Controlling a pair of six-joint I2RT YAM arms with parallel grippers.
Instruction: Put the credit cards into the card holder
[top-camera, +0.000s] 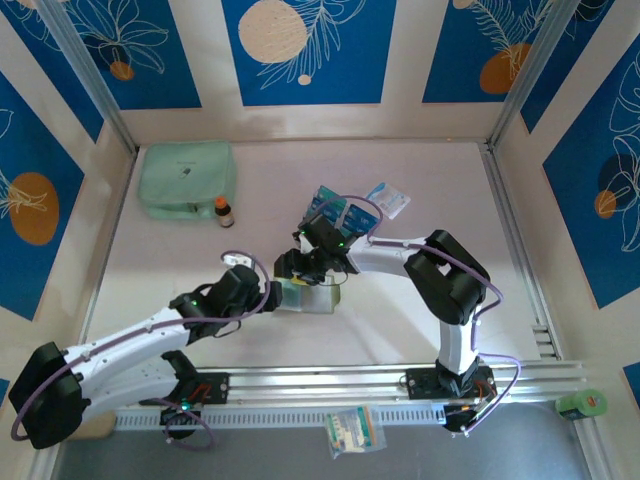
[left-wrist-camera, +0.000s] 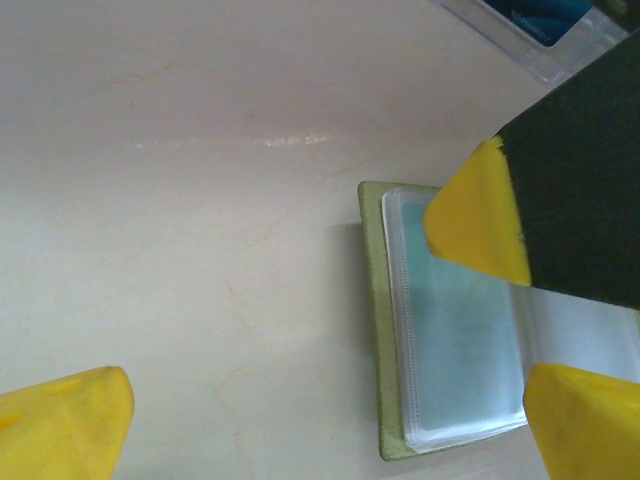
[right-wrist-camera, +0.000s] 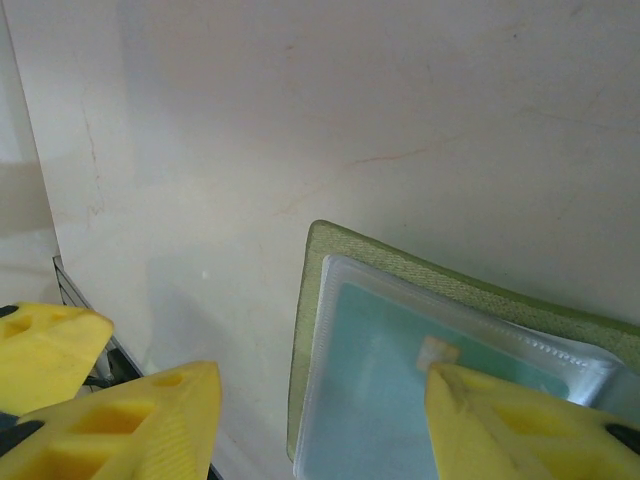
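**Olive-green card holder lies open between two robot grippers**

Olive-green fabric frames the small folding card holder (right-wrist-camera: 400, 262), which lies open and flat on the pale, faintly marbled table (left-wrist-camera: 200, 200) near its middle. Cloudy clear plastic pockets face upward, and a thin teal credit card (left-wrist-camera: 465, 340) shows through the topmost pocket.

From the overhead view, both arms reach in and meet at the holder. The left gripper (left-wrist-camera: 325, 405) sits low at the holder's edge with its yellow fingers spread as wide as they go, holding nothing. The right gripper (right-wrist-camera: 320, 400) is partly spread and also grips nothing. One of its yellow fingertips (left-wrist-camera: 478, 225) is over the edge of the clear pocket; whether it presses on the plastic cannot be told.

Just beyond the holder, further blue and teal cards (top-camera: 325, 200) stand in a clear plastic tiered stand (top-camera: 350, 215). A large mint-green zip pouch (top-camera: 187, 178) lies at the far left, with a small brown bottle (top-camera: 224, 211) just beside it.
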